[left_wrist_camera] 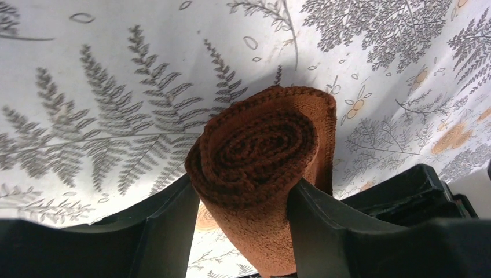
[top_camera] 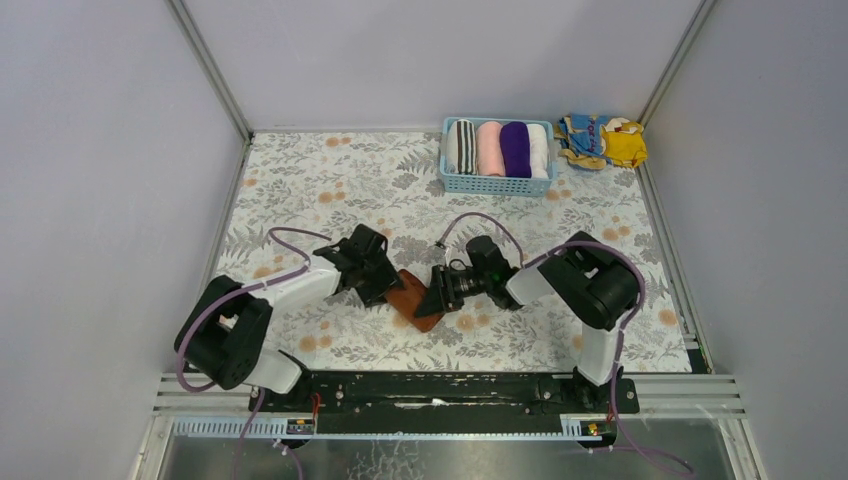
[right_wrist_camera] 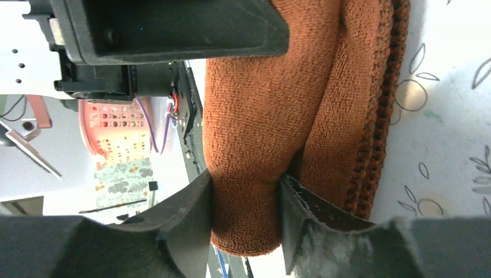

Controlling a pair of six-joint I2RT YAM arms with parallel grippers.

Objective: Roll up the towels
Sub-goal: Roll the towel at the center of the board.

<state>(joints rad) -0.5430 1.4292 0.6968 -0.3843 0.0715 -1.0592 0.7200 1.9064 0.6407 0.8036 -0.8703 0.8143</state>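
Now, over on the left, the left gripper (left_wrist_camera: pixel 243 188) is clamped on the rust-brown towel (left_wrist_camera: pixel 263 147). One finger presses into each side of the roll, and its spiral end faces the wrist camera. The roll sits low over the floral surface (top_camera: pixel 300 190), in the near half and between the two arms. Whether it actually touches down, I cannot tell. Moving right, the right gripper (right_wrist_camera: pixel 246 191) pinches the same towel from the other side, squeezed tight on a thick fold of brown terry, with looser layers lying alongside. From above, both grippers meet nose to nose over the bundle. Further right, at the far edge, the blue basket (top_camera: pixel 497 185) holds four rolls in a row: the striped roll (top_camera: pixel 461 147), the pink roll (top_camera: pixel 489 148), the purple towel (top_camera: pixel 515 148), then the white roll (top_camera: pixel 539 150). Just beside the basket, on its right, lies the yellow-and-blue patterned cloth (top_camera: pixel 603 140), crumpled.
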